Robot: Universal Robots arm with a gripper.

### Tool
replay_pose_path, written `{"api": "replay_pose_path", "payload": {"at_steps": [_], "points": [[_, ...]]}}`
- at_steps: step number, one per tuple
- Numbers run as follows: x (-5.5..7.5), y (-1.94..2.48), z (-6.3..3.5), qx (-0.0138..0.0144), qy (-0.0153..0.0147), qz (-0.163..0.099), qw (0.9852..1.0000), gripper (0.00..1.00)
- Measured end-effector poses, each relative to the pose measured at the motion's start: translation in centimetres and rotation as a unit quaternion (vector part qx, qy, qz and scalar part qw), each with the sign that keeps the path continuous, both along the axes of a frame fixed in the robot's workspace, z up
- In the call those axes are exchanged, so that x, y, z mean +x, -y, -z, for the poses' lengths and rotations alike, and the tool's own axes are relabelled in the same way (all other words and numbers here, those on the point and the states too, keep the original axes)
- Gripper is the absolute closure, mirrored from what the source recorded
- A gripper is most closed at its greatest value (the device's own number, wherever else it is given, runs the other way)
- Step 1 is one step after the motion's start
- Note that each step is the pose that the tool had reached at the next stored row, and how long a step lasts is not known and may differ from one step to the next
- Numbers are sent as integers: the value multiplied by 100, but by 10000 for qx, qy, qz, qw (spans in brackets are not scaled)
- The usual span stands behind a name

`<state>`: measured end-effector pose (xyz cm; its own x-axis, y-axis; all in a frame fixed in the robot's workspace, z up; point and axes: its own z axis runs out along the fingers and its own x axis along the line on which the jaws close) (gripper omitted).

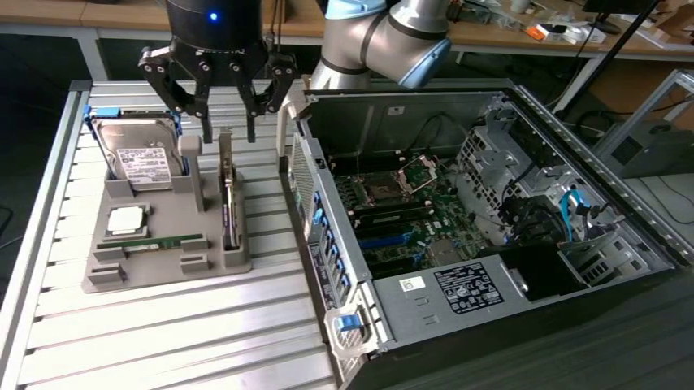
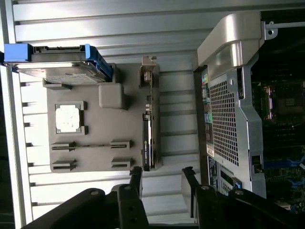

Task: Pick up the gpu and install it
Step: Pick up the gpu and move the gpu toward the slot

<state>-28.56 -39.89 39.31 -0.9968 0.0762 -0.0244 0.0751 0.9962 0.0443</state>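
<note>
The graphics card is standing on edge in the gray tray, on the side facing the open computer case, all sitting on the slatted bench. The claw is hanging over the card's end away from the hard drive, pointing straight down, fingers spread apart and gripping nothing.

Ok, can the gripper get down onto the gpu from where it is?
Probably yes. The open gripper hangs above the gpu, which stands on edge in the gray holder with its top edge bare. The hard drive and the computer case stand apart to either side.
</note>
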Motion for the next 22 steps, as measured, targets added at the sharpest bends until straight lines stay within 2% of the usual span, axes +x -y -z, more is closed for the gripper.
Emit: {"api": "replay_pose_path", "payload": {"at_steps": [1, 2, 8, 22], "points": [[0, 0, 0, 0, 0, 0, 10000, 53], [0, 0, 0, 0, 0, 0, 10000, 46], [0, 0, 8, 0, 1, 0, 10000, 46], [-1, 0, 148, 0, 0, 0, 10000, 46]]}}
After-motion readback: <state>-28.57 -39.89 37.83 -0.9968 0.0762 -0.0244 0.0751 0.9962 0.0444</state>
